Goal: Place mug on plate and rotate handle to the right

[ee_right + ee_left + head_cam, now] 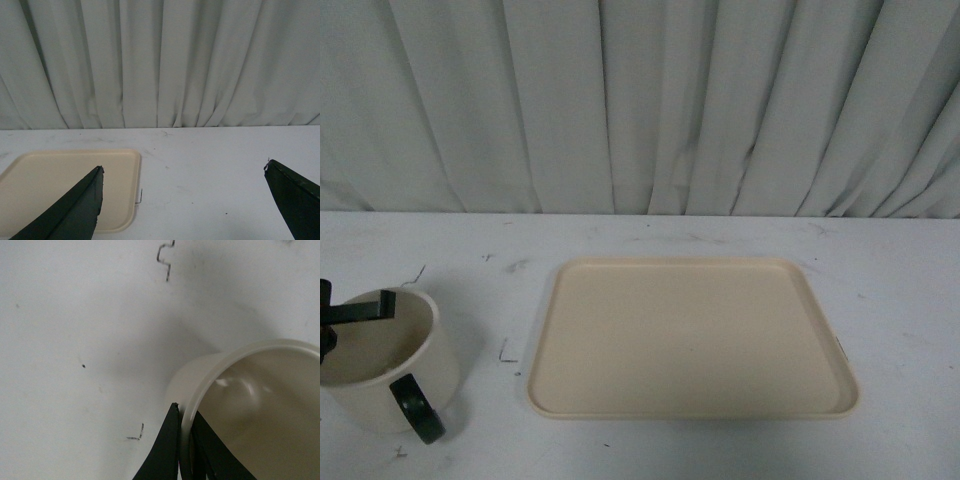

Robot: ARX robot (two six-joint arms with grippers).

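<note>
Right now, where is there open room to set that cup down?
The whole plate is bare. The table is also bare right of it and behind it, up to the curtain. Crowded only at front left, where the left jaws pinch the rim of the mug.

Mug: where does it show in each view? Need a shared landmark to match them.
Front: the mug sits low at the left, left of the plate.
Left wrist: close up, its rim between the left gripper's fingers.
Right wrist: not in it.
Landmark: the plate shows in the front and right wrist views only. The table is in all three.
</note>
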